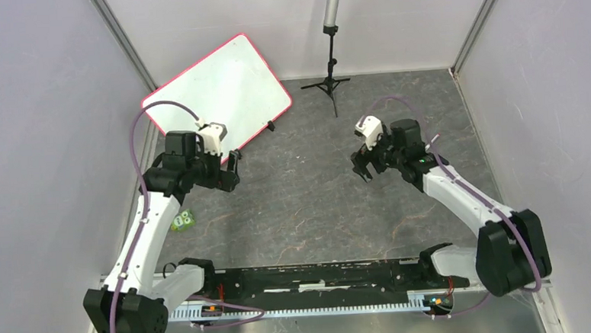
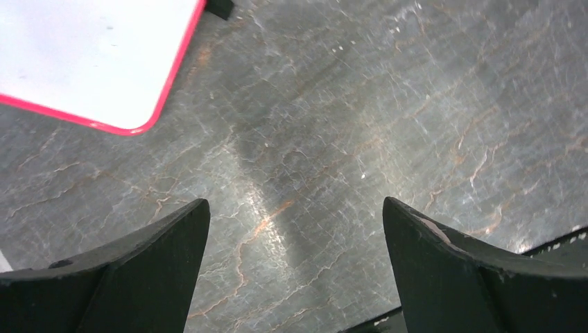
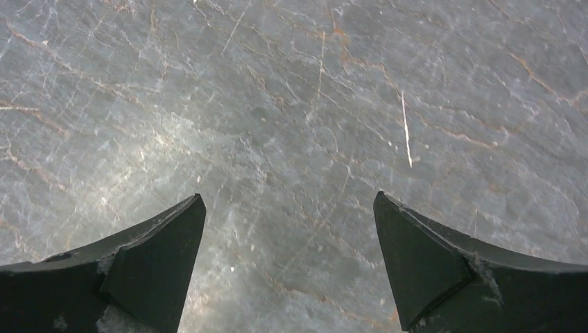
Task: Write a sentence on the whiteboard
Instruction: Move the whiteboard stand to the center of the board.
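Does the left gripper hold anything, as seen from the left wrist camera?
No, the left gripper stands open, and only the grey table surface shows between its two fingers.

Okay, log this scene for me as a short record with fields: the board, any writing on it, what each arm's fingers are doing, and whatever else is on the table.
whiteboard: far left corner, turned at an angle, red rim
writing: none visible
left fingers: open, empty, over bare table near the board's corner
right fingers: open, empty, over bare table
marker: on the table by the right arm, partly hidden behind it
other items: small green object beside the left arm; tripod stand at the back
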Controlling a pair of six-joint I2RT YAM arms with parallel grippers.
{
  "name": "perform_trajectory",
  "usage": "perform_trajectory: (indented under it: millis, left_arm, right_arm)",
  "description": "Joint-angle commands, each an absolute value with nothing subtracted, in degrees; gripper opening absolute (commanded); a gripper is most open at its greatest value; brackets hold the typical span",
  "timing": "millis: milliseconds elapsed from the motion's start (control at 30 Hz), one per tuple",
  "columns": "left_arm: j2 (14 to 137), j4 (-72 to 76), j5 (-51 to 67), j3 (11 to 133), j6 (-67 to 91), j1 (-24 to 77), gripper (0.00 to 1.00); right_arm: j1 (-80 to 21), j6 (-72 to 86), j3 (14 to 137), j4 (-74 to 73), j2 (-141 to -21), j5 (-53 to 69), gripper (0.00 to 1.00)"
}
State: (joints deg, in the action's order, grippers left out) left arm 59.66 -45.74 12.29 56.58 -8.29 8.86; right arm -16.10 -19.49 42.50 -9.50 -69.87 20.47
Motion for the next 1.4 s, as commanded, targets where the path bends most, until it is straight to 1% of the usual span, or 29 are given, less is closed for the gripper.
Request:
perform_trajectory:
  millis: [0, 100, 200, 300, 367, 433, 567, 667, 867, 1067, 1367]
  left_arm:
    - [55.63, -41.34, 10.57, 56.06, -1.62, 5.08, 1.00]
    - [54.40, -40.45, 14.05, 55.25, -0.57, 0.88, 1.00]
    - [53.70, -40.08, 15.09, 55.15, 1.80, -2.26, 1.00]
    - [53.50, -40.08, 15.98, 55.45, 1.91, -3.14, 1.00]
    - [53.53, -40.14, 16.22, 55.68, 2.02, -3.59, 1.00]
    - [53.49, -40.34, 16.23, 55.72, 2.07, -3.80, 1.00]
    - [53.08, -40.40, 15.82, 55.55, 1.93, -4.02, 1.00]
    - [52.99, -40.43, 15.70, 55.46, 1.93, -4.06, 1.00]
    - [53.04, -40.25, 15.24, 55.28, 1.50, -4.22, 1.00]
    - [53.43, -40.08, 14.55, 55.33, 1.45, -4.25, 1.00]
    - [53.96, -39.86, 13.98, 55.37, 1.37, -4.31, 1.00]
  right_arm:
    - [-21.09, -17.09, 49.67, -3.67, -76.17, 15.34, 0.97]
    - [-24.74, -15.55, 54.07, -1.40, -81.85, 12.91, 0.97]
    - [-28.29, -14.25, 58.11, 1.83, -87.90, 10.75, 0.97]
    - [-31.03, -12.32, 63.62, 3.33, -94.42, 9.08, 0.97]
    - [-33.10, -10.24, 68.09, 3.61, -98.86, 5.81, 0.97]
    - [-34.67, -8.75, 72.56, 3.28, -103.24, 4.50, 0.99]
    - [-37.34, -8.29, 81.61, 2.64, -111.36, 3.24, 0.87]
    - [-38.05, -7.76, 88.00, 2.81, -117.14, 3.49, 0.81]
    - [-38.32, -6.64, 97.69, 3.01, -126.36, 4.39, 0.76]
    - [-38.39, -7.56, 104.34, 3.89, -133.47, 4.46, 0.66]
    - [-38.41, -7.53, 109.10, 6.56, -139.39, 3.91, 0.61]
